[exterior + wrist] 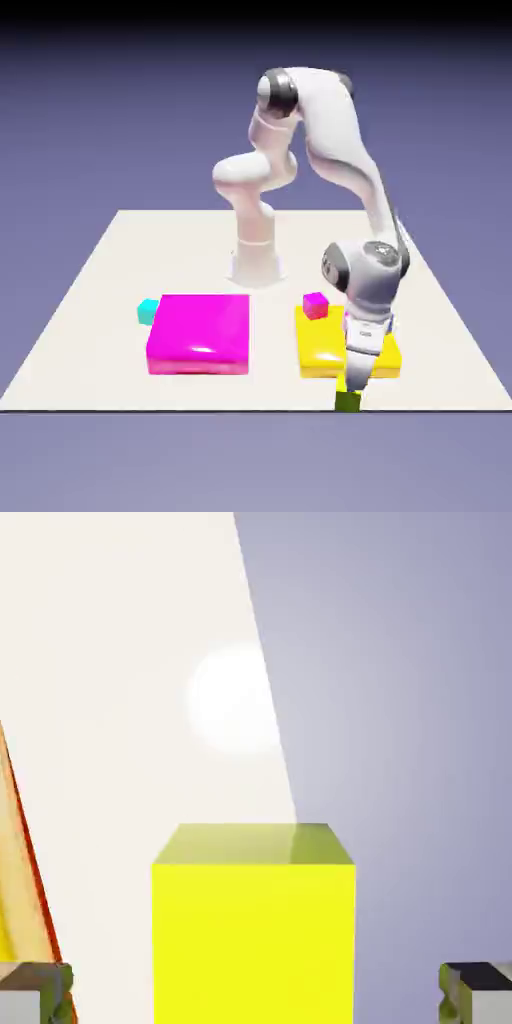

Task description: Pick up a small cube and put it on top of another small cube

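Observation:
A small yellow cube (pixel 348 402) sits right at the table's front edge, to the exterior view's right. My gripper (pixel 350 388) hangs straight over it, its fingers reaching down around it. In the hand view the yellow cube (pixel 256 932) fills the bottom middle. My gripper (pixel 256 994) is open, with a wide gap between the cube and each grey fingertip (pixel 36 992). A small magenta cube (pixel 316 305) rests on the far left corner of a flat yellow block (pixel 318 348). A small cyan cube (pixel 148 311) stands on the table against the left side of a flat magenta block (pixel 198 333).
The flat yellow block lies just behind my hand, and its edge (pixel 18 892) shows at the hand view's left. The white table (pixel 100 290) ends directly at the yellow cube, with the blue-violet backdrop (pixel 400 712) beyond the edge.

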Available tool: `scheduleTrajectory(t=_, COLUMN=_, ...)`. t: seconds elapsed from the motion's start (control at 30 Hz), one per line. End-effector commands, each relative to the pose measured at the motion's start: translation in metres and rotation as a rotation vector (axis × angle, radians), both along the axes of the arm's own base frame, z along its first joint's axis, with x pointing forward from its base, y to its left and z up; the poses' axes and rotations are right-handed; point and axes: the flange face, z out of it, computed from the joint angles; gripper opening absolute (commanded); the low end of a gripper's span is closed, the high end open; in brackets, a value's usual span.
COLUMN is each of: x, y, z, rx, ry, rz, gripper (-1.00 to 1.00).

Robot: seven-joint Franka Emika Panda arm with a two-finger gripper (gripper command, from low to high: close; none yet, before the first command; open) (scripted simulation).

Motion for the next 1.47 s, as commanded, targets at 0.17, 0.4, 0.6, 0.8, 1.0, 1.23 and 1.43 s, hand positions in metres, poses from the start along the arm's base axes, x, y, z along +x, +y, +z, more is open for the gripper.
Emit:
scheduleTrajectory(t=0.17, x=0.001, y=0.003, z=0.045, rx=0.000, ry=0.000, rz=0.000, gripper=-1.00)
scheduleTrajectory(t=0.4, x=-0.010, y=-0.203, z=0.109, rx=-0.085, ry=-0.023, rz=-0.048, gripper=-1.00)
scheduleTrajectory(t=0.6, x=-0.103, y=-0.371, z=0.131, rx=-0.108, ry=0.004, rz=-0.097, gripper=-1.00)
scheduleTrajectory(t=0.8, x=-0.235, y=-0.459, z=0.128, rx=-0.054, ry=0.020, rz=-0.121, gripper=-1.00)
scheduleTrajectory(t=1.0, x=-0.305, y=-0.472, z=0.112, rx=0.001, ry=-0.001, rz=-0.115, gripper=-1.00)
scheduleTrajectory(t=1.23, x=-0.305, y=-0.476, z=0.066, rx=0.002, ry=-0.003, rz=-0.114, gripper=-1.00)
scheduleTrajectory(t=1.43, x=-0.307, y=-0.476, z=0.056, rx=0.001, ry=-0.002, rz=-0.115, gripper=1.00)
